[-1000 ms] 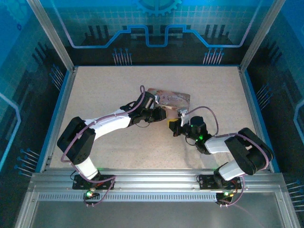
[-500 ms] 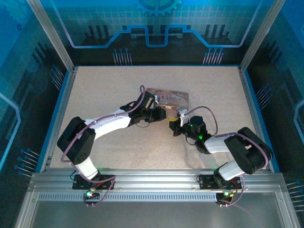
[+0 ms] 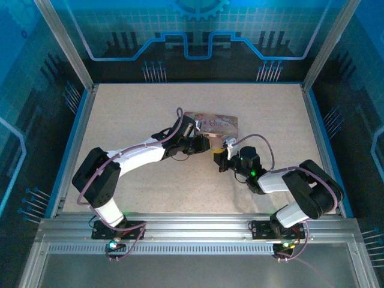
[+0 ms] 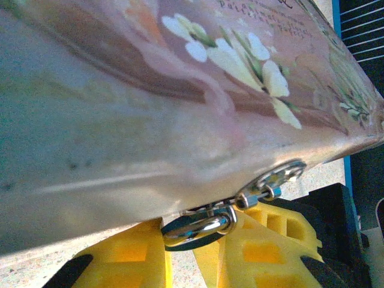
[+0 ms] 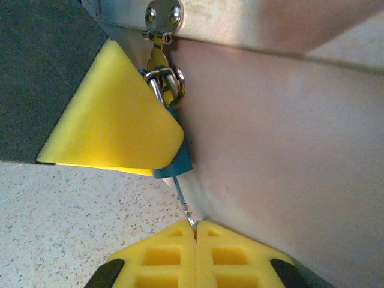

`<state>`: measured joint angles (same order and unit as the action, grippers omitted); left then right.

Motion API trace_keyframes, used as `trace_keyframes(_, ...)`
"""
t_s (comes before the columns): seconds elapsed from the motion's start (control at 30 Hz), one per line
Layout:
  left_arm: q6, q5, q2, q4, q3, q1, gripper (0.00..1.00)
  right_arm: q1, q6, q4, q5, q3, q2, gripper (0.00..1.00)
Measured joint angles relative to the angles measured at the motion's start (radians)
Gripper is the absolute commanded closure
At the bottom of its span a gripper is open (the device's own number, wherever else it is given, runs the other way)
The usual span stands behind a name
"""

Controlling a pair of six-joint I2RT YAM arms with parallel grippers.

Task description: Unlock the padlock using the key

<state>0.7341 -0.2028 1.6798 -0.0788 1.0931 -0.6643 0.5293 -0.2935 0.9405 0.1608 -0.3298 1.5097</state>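
Padlock [image 5: 183,162] hung from pink tin [image 5: 288,150], pinched in left hand [image 4: 195,240], key [image 5: 180,191] at its base, gripped by closed right hand [image 5: 196,231].

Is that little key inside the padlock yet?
In, it seems: the key, pinched by the right gripper, runs straight up into the bottom of the padlock.
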Motion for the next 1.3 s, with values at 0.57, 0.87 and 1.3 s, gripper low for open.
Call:
trace_keyframes(0.57,0.0,0.006,0.0,0.005,0.0,0.003,0.8,0.009,0.0,-0.023,-0.008,-0.021,0.009,1.0)
trace_keyframes(0.87,0.001,0.008,0.0,0.006,0.0,0.008,0.8,0.014,0.014,-0.011,-0.023,-0.039,0.045,1.0)
trace_keyframes(1.3,0.0,0.009,0.0,0.006,0.0,0.008,0.8,0.014,0.043,-0.011,-0.027,-0.046,0.054,1.0)
